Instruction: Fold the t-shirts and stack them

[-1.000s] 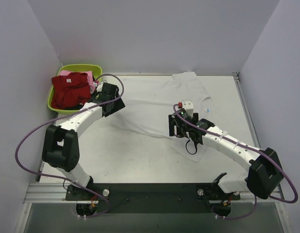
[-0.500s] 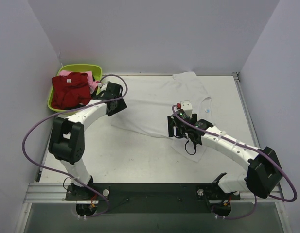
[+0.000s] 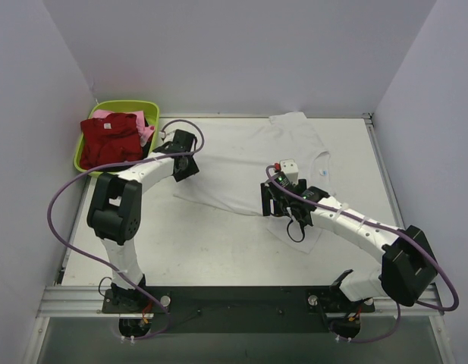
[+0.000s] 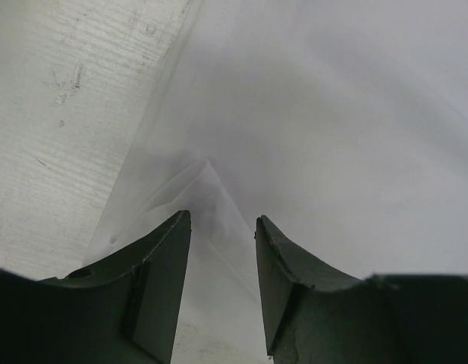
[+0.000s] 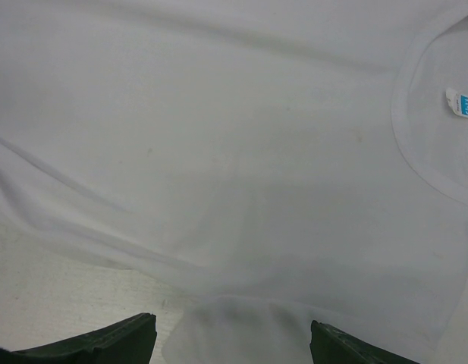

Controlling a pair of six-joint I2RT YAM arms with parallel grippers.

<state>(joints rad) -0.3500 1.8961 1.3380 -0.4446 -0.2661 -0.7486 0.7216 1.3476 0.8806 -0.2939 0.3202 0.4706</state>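
Pale tabletop (image 3: 218, 250) fills the walled cell. At ten o'clock the lime-green basin (image 3: 80, 164) holds the dark red shirt (image 3: 108, 140) and pink shirt (image 3: 147, 133). Our left gripper (image 4: 222, 218) straddles a raised pleat at the nine-o'clock edge of the white shirt (image 3: 241, 159), jaws apart; whether its pads touch cloth we cannot quite tell. We should pinch both layers, then lift low. At centre our right gripper (image 5: 232, 326) hovers released, its arm crossing the shirt's five-o'clock corner and likely hindering folds.
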